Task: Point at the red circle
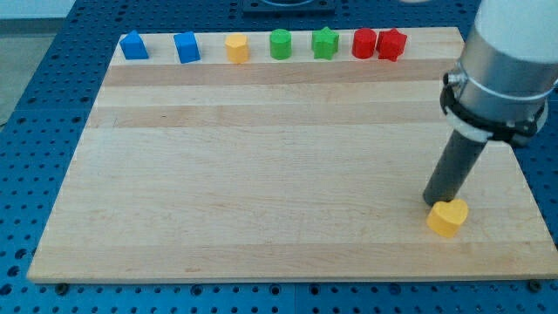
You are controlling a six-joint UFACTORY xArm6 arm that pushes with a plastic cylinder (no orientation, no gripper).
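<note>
The red circle [364, 43] stands at the view's top edge of the wooden board [261, 174], touching a red star [391, 44] on its right. My tip [432, 201] rests on the board at the view's lower right, far below the red circle. It is right beside a yellow heart block [448, 217], at that block's upper left. The dark rod rises up and right to the arm's grey body.
Along the board's top edge from the view's left stand a blue block [133, 46], a second blue block [187, 47], a yellow block [237, 48], a green circle [280, 44] and a green star [325, 43].
</note>
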